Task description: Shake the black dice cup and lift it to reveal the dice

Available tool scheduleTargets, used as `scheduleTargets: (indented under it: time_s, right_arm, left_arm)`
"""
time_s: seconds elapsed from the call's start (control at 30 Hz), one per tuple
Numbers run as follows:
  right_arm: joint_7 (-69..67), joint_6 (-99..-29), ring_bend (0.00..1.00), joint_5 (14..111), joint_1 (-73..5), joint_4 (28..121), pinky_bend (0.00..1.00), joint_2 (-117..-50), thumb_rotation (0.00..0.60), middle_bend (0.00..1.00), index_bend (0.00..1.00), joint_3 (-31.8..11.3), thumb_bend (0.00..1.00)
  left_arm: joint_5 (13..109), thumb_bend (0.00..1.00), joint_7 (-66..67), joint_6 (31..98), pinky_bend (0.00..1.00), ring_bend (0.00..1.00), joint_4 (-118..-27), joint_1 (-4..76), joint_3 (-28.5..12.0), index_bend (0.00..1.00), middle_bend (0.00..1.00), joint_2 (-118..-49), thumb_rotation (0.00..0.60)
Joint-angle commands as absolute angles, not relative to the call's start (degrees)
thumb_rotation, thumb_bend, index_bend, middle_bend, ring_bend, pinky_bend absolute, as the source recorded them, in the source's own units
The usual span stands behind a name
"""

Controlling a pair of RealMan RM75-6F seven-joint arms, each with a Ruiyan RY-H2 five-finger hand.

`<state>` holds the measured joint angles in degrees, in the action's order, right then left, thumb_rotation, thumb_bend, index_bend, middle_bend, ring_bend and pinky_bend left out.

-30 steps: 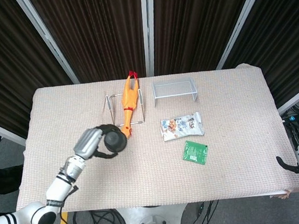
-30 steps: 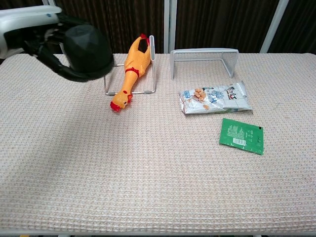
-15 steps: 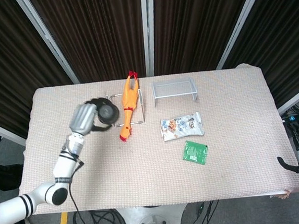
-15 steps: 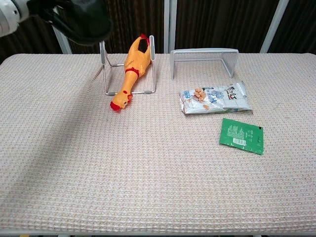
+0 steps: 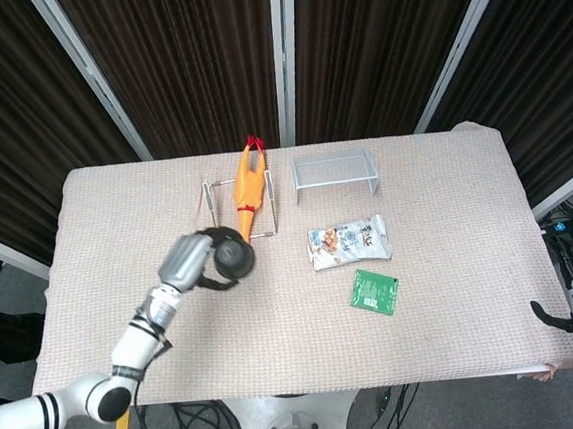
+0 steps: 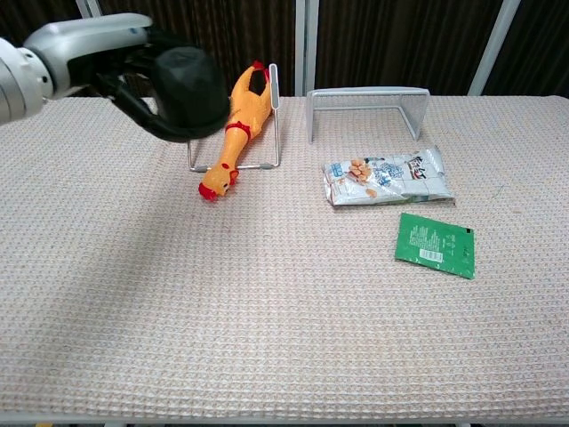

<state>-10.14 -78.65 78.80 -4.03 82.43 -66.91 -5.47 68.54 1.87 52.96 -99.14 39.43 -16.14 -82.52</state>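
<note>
The left hand [image 5: 199,264] grips the black dice cup [image 5: 235,258], its dark fingers [image 6: 133,100] wrapped around the cup's sides. The cup is held up off the worktop [image 5: 456,310], over the left half of it, and in the head view it overlaps the head end of the rubber chicken [image 5: 247,196]. In the chest view the cup [image 6: 188,89] sits in front of the left upright of the wire rack [image 5: 268,204] and just left of the chicken's body [image 6: 238,129]. No dice can be made out in either view.

The orange chicken lies lengthwise within the wire rack, its red comb toward the near side and its feet toward the far edge. To the right of it, near the far edge, stands a small metal shelf riser [image 5: 334,169]. Nearer than the riser lies a snack packet [image 5: 348,242], and just nearer still, slightly to the right, a flat green sachet [image 5: 375,291].

The right hand [image 5: 550,314] shows its dark thumb and fingers, stretched forward, at the near right corner of the worktop, beside its white arm housing; its fingers are open.
</note>
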Motion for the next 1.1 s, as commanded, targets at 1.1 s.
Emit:
scheduleTargets:
  time_s: [1.1]
  right_arm:
    - [-10.42, -76.08, 0.0, 77.24, -4.58, 80.77, 0.0, -67.92, 0.6, 0.0, 0.0, -5.58, 0.16]
  left_arm:
    - [60.55, 0.27, -5.1, 50.39, 0.34, 0.29, -95.06, 38.29, -14.36, 0.4, 0.49, -78.43, 0.6]
